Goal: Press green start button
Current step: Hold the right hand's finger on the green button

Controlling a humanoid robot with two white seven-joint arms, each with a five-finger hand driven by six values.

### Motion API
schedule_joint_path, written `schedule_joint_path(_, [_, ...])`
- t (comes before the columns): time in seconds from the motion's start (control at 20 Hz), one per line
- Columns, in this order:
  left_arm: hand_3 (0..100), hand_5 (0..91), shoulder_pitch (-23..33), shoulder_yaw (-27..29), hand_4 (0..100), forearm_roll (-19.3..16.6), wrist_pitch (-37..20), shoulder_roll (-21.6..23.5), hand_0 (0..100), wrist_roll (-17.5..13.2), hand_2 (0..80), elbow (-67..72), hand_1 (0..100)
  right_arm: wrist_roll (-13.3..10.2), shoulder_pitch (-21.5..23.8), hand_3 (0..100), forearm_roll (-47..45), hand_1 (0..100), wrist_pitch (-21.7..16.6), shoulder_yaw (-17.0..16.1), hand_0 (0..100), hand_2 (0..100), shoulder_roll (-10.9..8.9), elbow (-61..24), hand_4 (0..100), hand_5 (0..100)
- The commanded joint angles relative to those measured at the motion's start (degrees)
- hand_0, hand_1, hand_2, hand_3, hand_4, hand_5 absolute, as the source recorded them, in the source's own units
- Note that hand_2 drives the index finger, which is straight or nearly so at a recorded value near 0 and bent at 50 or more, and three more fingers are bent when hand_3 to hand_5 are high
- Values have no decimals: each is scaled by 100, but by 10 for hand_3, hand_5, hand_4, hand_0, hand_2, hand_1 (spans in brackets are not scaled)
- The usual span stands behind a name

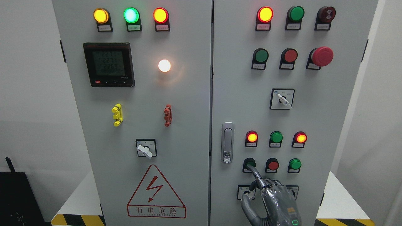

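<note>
Right hand [271, 201] reaches up the cabinet [314, 103], index finger [256, 175] stretched out, tip touching the green button [250, 163], other fingers curled, holding nothing.

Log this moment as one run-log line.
right hand | index fingertip on green start button, lowest button row, right cabinet door | left hand not in view

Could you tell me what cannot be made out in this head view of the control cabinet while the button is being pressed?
- Green start button: the robot hand's fingertip covers it; actual depression cannot be judged.
- Selector switch behind the hand: mostly hidden.
- Robot hand's arm: cut off at the bottom edge.
- Button label plates: print too small.
- Meter display: digits dim and blurred.
</note>
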Motion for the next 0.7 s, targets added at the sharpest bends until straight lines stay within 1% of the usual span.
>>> schedule_joint_path(0.0, [0,0,0,8,0,0,-2,0,120,-1,0,0,556,-25,-45,562,0,397,47,-45,714,0,0,74,553,387])
schedule_joint_path(0.65, [0,0,0,0,0,0,-2,0,120,-1,0,0,556,-25,-45,562,-8,399,38,-28,715,0,0,66,554,388])
